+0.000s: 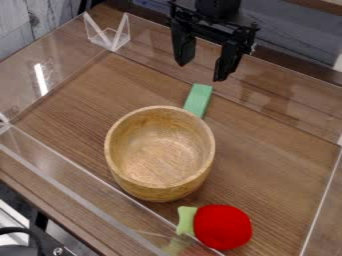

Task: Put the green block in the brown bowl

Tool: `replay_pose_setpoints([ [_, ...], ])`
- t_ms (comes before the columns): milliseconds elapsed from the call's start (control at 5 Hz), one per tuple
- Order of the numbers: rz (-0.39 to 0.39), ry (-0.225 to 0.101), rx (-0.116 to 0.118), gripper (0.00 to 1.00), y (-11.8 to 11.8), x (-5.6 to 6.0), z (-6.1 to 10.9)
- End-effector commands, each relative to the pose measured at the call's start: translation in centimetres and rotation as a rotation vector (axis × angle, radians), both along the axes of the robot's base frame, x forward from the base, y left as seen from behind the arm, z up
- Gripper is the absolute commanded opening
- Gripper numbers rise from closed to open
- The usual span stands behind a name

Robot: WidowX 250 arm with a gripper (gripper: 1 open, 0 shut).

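I see gripper (203, 62) open, empty, above green block (199, 99). Block seems to touch brown bowl (160, 152) rim; descending fingers may clip rim, knock block away.

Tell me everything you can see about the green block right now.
The green block is a flat, light-green rectangular bar, matte, material unclear. It lies on the wooden tabletop, angled, just behind the brown bowl, whose rim hides its near end; contact cannot be told. Nothing holds it: the open gripper hangs just above its far end.
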State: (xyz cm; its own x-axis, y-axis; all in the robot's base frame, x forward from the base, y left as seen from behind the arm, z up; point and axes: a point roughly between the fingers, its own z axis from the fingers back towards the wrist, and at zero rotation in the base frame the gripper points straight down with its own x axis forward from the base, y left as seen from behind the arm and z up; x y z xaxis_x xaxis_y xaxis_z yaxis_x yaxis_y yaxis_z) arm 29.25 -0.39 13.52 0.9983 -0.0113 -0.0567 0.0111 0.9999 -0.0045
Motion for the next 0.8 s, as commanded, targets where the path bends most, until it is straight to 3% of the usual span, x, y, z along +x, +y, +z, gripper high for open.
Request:
replay_pose_setpoints([
  [0, 0.018, 0.005, -0.003, 1.00, 0.8, -0.2, -1.3],
  [200, 0.025, 0.006, -0.011, 1.00, 1.6, -0.5, -3.2],
  [600, -0.055, -0.030, -0.027, 1.00, 2.1, 0.9, -4.5],
])
